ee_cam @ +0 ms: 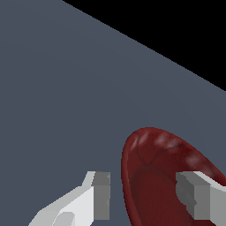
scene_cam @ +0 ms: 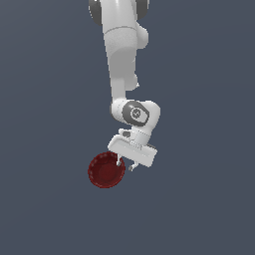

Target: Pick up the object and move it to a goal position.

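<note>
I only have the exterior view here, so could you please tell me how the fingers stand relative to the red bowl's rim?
Observer: In the wrist view the gripper is open, and the bowl's near rim passes between the fingers: one finger is outside over the grey floor, the other over the bowl's inside.
Operator: Thank you. Are the pads touching the rim?
Observer: No, there is a clear gap on both sides of the rim.
Operator: Is the bowl's inside empty?
Observer: Yes, only its glossy dark red surface shows.
</note>
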Controlling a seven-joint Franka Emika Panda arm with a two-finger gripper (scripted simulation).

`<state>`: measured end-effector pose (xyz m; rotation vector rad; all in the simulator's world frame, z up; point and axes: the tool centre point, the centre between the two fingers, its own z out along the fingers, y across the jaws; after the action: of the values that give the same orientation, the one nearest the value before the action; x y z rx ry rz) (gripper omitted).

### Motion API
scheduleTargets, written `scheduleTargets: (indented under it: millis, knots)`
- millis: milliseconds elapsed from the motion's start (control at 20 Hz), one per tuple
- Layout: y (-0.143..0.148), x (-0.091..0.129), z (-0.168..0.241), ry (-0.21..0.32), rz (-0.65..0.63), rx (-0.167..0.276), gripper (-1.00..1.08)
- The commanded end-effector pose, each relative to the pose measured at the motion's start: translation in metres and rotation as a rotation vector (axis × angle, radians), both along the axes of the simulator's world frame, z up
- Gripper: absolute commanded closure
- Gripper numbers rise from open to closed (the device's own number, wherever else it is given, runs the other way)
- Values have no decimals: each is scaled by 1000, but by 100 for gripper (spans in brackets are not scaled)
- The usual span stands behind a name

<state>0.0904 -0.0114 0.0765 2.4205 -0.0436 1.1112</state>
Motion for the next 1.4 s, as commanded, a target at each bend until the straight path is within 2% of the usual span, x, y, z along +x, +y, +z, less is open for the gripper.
scheduleTargets:
  millis: [0,550,1300,1350]
  knots:
    - [-2,-1,-3,2,-3,1,-20]
    - [4,-2,-11,4,10,1,-20]
    - [-7,18,-29,5,12,2,-20]
    - [-7,18,-29,5,12,2,108]
